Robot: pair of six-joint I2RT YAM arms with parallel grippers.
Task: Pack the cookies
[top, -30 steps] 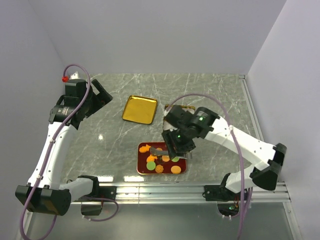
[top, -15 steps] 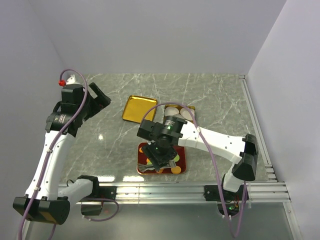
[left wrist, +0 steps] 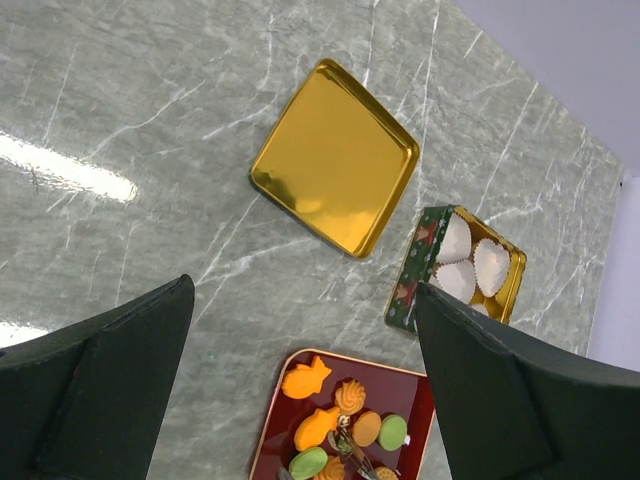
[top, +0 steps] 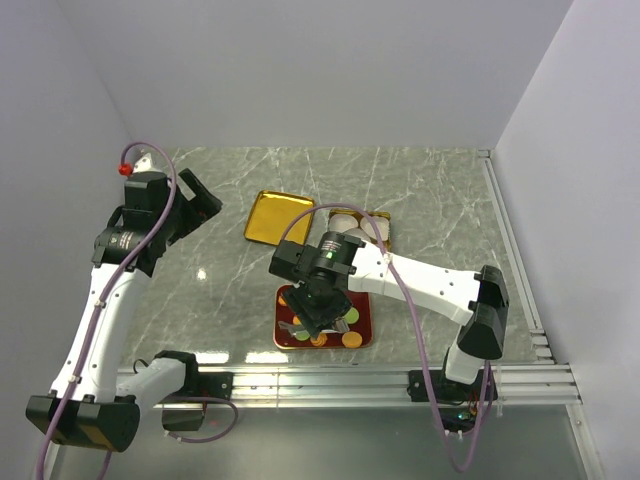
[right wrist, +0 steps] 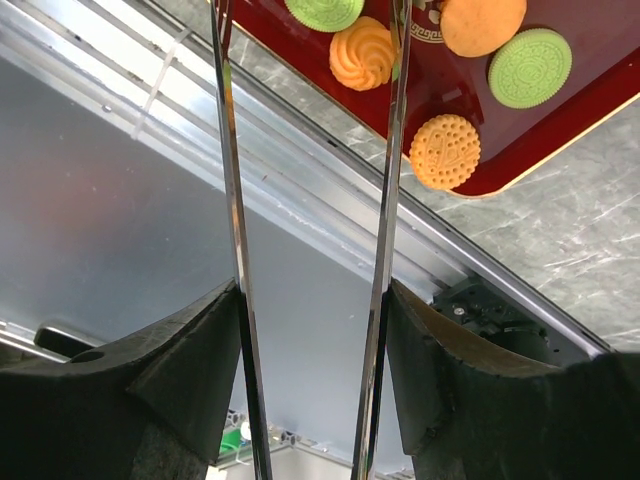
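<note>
The right gripper (right wrist: 310, 40) hangs over the red tray (top: 362, 318) at the counter's near edge, blades spread, cookies (right wrist: 363, 52) between and beside them, none pinched.

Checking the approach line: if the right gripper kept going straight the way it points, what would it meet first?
Probably the orange swirl cookie on the red tray, lying between the right gripper's long fingers; depth is unclear.

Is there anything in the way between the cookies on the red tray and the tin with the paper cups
Nothing visible lies between them. In the left wrist view, the cookies sit on the red tray, and only bare marble separates it from the open tin just beyond. The gold lid lies off to the side. The right gripper is over the tray.
</note>
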